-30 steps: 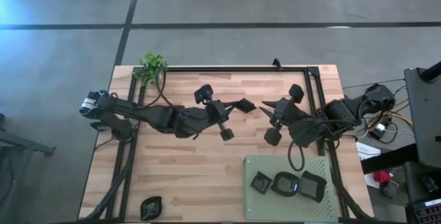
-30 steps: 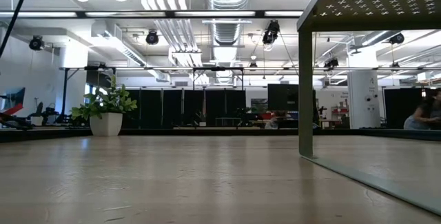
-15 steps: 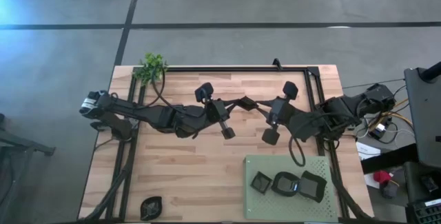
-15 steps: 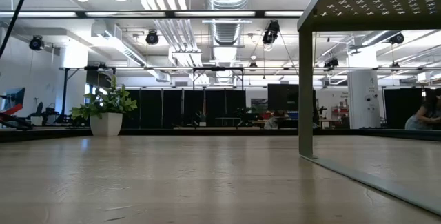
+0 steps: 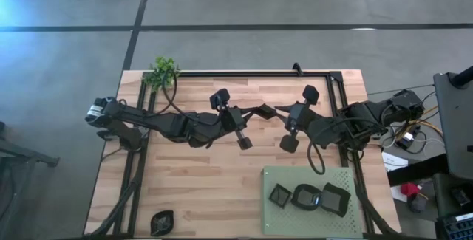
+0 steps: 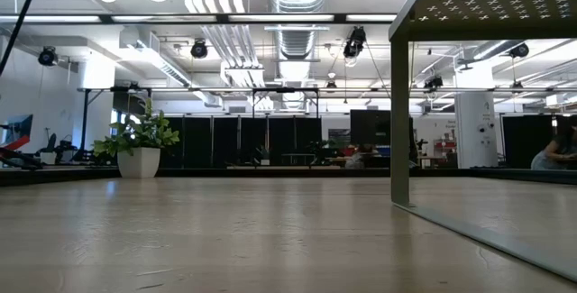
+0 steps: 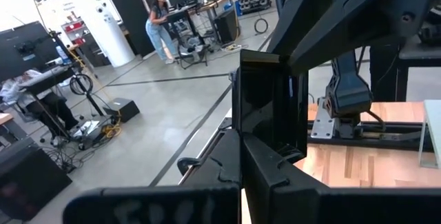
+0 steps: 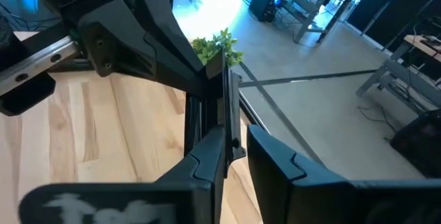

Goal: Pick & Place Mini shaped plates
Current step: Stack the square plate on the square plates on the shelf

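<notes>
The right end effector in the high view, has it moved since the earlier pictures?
Yes. The right end effector has moved leftward, away from the black frame rail, meeting the left end effector.

No text, label, brand, number or sign can be read in any view. Pale, smeared marks stand on the dark bar at the base of the left gripper (image 7: 258,162) and on the like bar of the right gripper (image 8: 234,151), but no letters can be made out.
</notes>
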